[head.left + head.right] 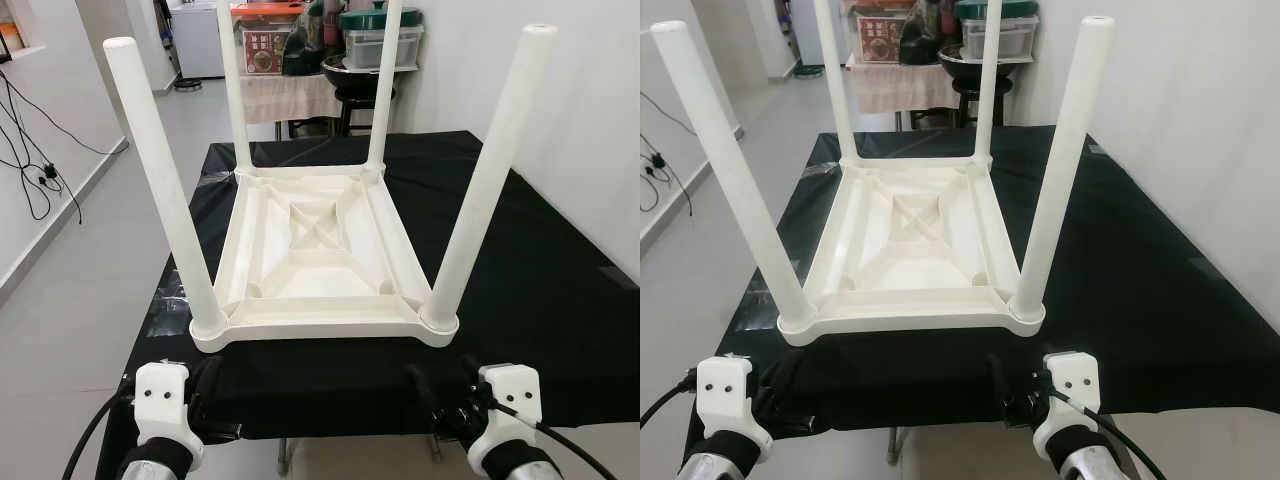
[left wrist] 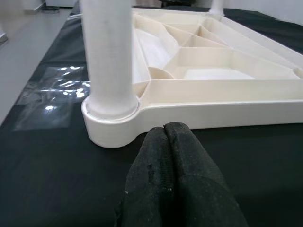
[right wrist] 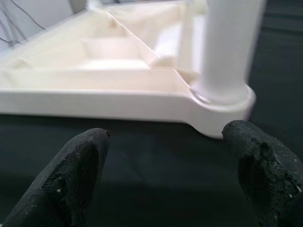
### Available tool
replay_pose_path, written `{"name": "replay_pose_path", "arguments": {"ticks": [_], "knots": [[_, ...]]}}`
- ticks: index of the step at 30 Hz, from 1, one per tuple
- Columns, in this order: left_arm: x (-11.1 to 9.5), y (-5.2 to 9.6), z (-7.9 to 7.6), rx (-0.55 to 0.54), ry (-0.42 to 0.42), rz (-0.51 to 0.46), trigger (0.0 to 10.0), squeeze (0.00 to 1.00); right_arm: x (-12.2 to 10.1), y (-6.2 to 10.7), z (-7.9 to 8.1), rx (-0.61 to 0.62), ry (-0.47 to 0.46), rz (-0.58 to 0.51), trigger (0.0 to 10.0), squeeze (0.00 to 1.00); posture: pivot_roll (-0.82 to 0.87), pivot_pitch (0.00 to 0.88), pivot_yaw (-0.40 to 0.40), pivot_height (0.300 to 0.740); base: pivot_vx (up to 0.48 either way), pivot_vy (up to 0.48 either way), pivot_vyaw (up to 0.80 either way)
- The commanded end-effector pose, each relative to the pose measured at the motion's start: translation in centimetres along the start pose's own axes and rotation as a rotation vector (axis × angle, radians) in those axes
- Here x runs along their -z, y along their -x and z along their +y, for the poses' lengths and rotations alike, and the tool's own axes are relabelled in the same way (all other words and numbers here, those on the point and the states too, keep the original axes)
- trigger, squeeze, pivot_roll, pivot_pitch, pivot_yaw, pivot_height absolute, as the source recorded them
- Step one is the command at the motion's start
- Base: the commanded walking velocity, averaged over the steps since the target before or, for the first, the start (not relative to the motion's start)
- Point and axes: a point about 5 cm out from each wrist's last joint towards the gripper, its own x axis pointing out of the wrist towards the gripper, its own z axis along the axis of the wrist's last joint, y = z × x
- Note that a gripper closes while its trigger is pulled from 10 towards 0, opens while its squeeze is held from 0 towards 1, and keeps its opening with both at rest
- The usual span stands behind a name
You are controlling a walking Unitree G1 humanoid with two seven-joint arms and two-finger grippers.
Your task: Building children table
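Inverted children table [image 1: 320, 250], four legs fitted; left gripper [image 2: 169, 130] jaws pressed together, right gripper [image 3: 165, 142] spread. Grip both six-o'clock corners evenly before flipping.

This looks like a room in a home, used partly for storage. A grey tiled floor [image 1: 80, 300] meets plain white walls [image 1: 590, 120]. At the back, a cloth-draped side table [image 1: 285, 95] holds plastic storage containers [image 1: 380, 40] and a printed box [image 1: 265, 48]. Black cables [image 1: 30, 150] trail down the left wall.
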Motion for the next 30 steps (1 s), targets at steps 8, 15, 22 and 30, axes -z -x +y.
{"name": "replay_pose_path", "arguments": {"ticks": [8, 15, 22, 30], "knots": [[0.47, 0.12, 0.22, -0.001, 0.011, 0.029, 10.0, 0.0, -0.12, -0.13, 0.22, -0.03, -0.002, -0.016, 10.0, 0.0, -0.04, 0.049, -0.002, 0.74, 0.431, 0.0, 0.5], [0.49, 0.06, 0.16, 0.008, 0.01, 0.033, 10.0, 0.0, 0.05, -0.14, 0.19, -0.02, -0.034, -0.011, 10.0, 0.0, -0.04, 0.044, -0.005, 0.74, 0.44, 0.0, 0.0], [0.4, 0.09, 0.03, 0.013, 0.014, 0.02, 10.0, 0.0, 0.13, -0.06, 0.19, -0.026, -0.036, -0.008, 10.0, 0.0, -0.04, 0.04, -0.007, 0.74, 0.332, 0.0, 0.0], [0.38, 0.2, -0.24, 0.034, -0.014, 0.025, 10.0, 0.0, 0.19, 0.02, 0.19, -0.034, -0.047, -0.007, 10.0, 0.0, -0.04, 0.038, -0.009, 0.74, 0.0, 0.0, 0.0]]}}
